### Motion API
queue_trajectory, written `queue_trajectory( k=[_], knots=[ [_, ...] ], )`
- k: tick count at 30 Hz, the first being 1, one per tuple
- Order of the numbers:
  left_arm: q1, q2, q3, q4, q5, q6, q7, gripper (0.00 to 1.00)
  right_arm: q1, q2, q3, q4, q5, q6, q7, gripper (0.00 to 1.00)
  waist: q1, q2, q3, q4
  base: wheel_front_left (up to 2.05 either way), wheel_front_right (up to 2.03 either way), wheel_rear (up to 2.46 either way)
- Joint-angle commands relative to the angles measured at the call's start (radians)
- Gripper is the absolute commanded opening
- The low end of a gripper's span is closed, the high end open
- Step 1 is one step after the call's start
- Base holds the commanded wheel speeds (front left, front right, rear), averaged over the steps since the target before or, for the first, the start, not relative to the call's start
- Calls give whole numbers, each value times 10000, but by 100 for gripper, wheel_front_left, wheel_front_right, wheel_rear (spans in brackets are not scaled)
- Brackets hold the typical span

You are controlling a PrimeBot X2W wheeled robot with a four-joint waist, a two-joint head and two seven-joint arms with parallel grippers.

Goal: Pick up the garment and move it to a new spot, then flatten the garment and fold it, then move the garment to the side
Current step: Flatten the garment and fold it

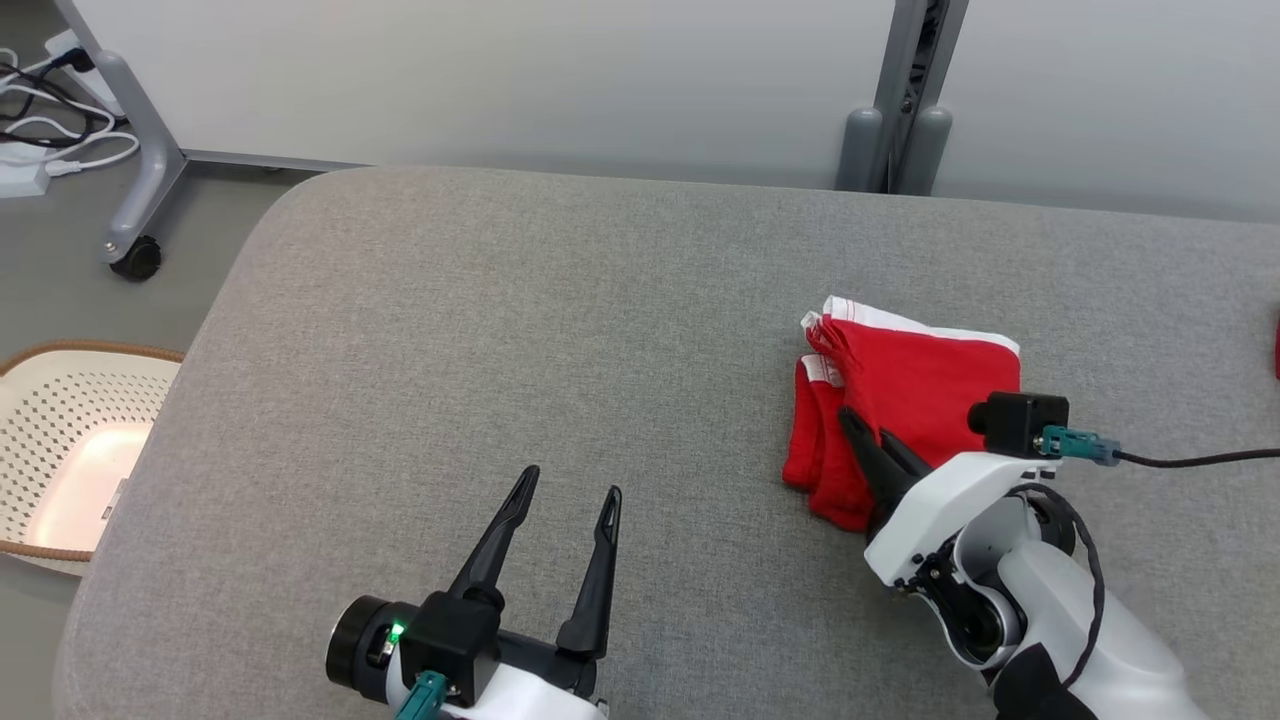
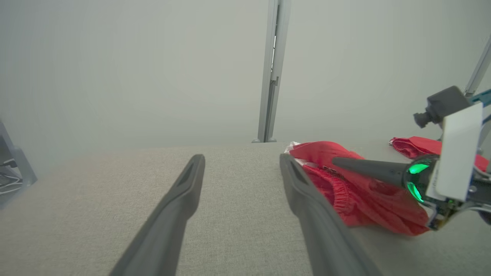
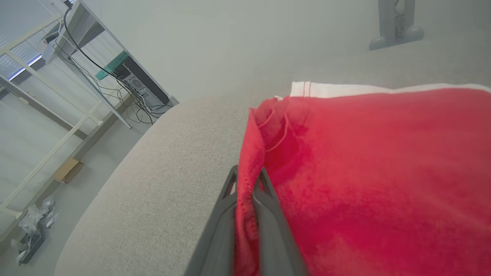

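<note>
In the head view the red garment [image 1: 915, 390] lies folded into a compact stack on the right part of the grey padded table [image 1: 500, 300]. My right gripper [image 1: 865, 428] is at the stack's left edge, and my left gripper [image 1: 572, 482] hovers with its fingers spread wide and empty over bare table, well apart from the cloth. I judge this to be still the folding. I want to lay the top layer's edge over the rest, and I will leave the left arm where it is. The stack looks close to square. Its slightly longer axis seems to run near to far, leaning a little to the right, with the white-trimmed hem [image 1: 920, 322] pointing away from me. The left wrist view shows the bundle to the right of my open fingers, gathered edge facing them, and another red cloth [image 2: 414, 145] beyond it. The right wrist view shows the jaws pinched shut on a thin ridge of red fabric. I cannot tell whether they hold every layer, so I would test with a small lift first.
</note>
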Motion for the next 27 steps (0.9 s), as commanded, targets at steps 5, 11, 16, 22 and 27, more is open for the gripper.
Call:
queue_trajectory(
  k=[5, 11, 16, 22, 27],
  knots=[
    [153, 34, 47, 56, -1, -7, -34, 100, 397, 179, -76, -370, -9, -4, 72, 100, 0, 0, -124, 11, 0, 0, 0],
    [233, 34, 113, 125, 94, -27, -34, 100, 1043, 114, 181, -1681, 365, -4, 13, 100, 0, 0, -379, -230, 0, 0, 0],
    [335, 32, 194, 113, -17, 50, -34, 100, 1451, -135, 12, -2212, 169, -4, -538, 100, 0, 0, -549, -532, 0, 0, 0],
    [536, 31, 439, 170, -339, 124, -34, 100, 1860, -564, -223, -2377, -337, -4, -1284, 100, 0, 0, -885, -1258, 0, 0, 0],
    [547, 34, 700, 221, -469, 189, -34, 100, 1863, -884, -698, -2150, -1657, -4, -1700, 100, 0, 0, -1025, -1753, 0, 0, 0]
  ],
)
